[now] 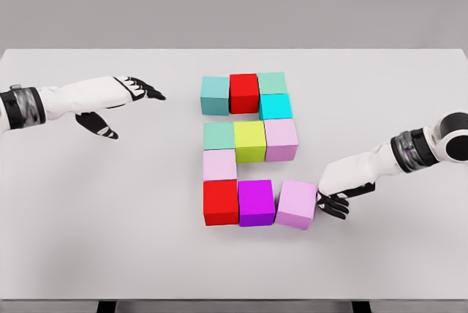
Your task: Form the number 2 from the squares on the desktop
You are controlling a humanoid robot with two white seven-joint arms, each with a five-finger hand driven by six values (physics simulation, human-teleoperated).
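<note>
**Blocks nearly shaped into a 2**

Clearly, from my remote seat I saw the blocks on the white table (88,240) laid out around the yellow-green block (250,142) as a 2. Below and right of it, the lilac block (296,204) sat slightly askew, just beside the purple block (256,202). My right hand (338,194) pressed curled fingers against the lilac block's right side without gripping it. My left hand (124,101) hovered far left, fingers spread, holding nothing.

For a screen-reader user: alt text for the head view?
Coloured cubes form a near-complete 2 on a white table; the right hand touches the tilted lilac cube ending the bottom row. The left hand hovers open, far left.
</note>
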